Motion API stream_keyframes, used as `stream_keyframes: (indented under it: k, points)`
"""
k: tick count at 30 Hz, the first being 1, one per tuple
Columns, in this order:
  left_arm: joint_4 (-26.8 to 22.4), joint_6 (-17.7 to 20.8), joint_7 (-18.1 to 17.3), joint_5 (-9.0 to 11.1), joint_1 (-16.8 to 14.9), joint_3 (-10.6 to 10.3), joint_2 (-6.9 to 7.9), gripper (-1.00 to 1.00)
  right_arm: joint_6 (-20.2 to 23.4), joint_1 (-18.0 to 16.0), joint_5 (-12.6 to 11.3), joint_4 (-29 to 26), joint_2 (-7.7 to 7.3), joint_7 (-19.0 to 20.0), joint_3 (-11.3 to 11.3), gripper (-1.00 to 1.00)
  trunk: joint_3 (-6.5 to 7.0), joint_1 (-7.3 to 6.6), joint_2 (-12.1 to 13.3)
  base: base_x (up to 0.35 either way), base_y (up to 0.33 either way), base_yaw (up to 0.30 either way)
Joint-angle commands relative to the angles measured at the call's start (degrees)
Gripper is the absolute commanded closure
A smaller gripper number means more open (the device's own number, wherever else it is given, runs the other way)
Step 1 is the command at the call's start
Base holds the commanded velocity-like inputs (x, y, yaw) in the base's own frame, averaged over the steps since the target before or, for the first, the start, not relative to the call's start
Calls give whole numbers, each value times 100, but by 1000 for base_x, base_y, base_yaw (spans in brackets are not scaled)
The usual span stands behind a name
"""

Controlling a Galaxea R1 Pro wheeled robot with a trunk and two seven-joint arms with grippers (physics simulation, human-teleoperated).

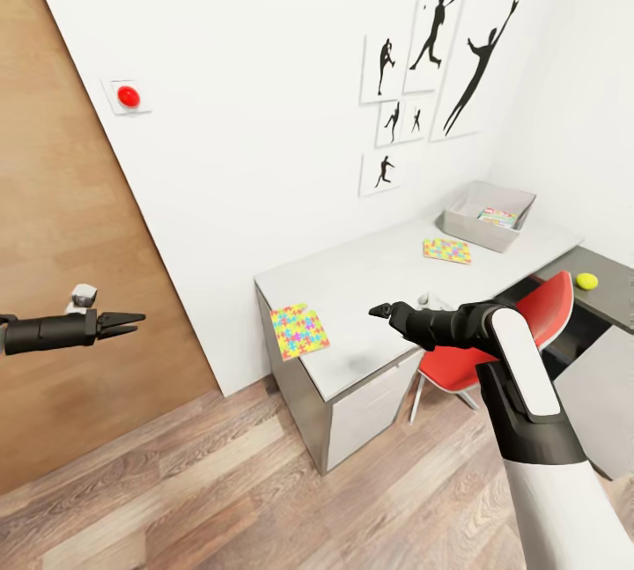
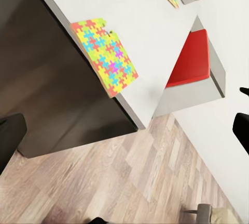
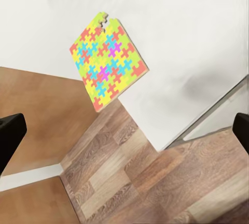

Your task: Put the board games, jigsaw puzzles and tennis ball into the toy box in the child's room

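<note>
At the far left of the head view, the left pincer (image 1: 132, 322) hangs in the air before a brown wooden door (image 1: 62, 226), its two dark fingers standing apart and holding nothing. On the white wall (image 1: 264, 112) beside the door sits a round red button (image 1: 129, 96) on a pale plate.

Next comes the near end of the pale worktop (image 1: 379, 279), where one jigsaw puzzle (image 1: 298, 329) lies flat at the front corner with one edge jutting slightly past the worktop's edge; both wrist views look down on this same square (image 2: 105, 55) (image 3: 107, 60) above the wood-plank floor (image 1: 220, 482).

The right pincer (image 1: 381, 311) hovers over the worktop's front part, a little to the right of that puzzle and not touching it. In the right wrist view its dark fingers (image 3: 10, 138) stand far apart at the picture's edges, so it is released and empty.

Below the right arm, a red chair (image 1: 493, 350) is tucked at the worktop. Further back lies the second jigsaw puzzle (image 1: 446, 250), flat and just in front of the toy box (image 1: 480, 231), which stands near the wall corner under the black baseball-player pictures (image 1: 431, 68). Something colourful (image 1: 497, 218) lies inside the toy box; what it is cannot be made out.

At the far right, the tennis ball (image 1: 586, 281) rests on the lower dark grey section (image 1: 608, 288).
</note>
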Motion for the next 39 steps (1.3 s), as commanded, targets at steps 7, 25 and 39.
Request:
stream_keyframes:
  k: [7,25,39]
  points:
    - [10,60,-21,11,-3,-2,5,-100,19,-10,-46,6,-1,-55,13,-100,50,4,-11,-2,3,-132]
    - [11,60,-21,4,-3,-2,10,-100,23,-18,-46,49,13,-51,27,-100,207,4,-11,0,2,-127]
    - [11,60,-13,8,-3,-2,7,-100,45,87,-46,42,32,-51,33,-100,330,4,-11,-15,52,-123]
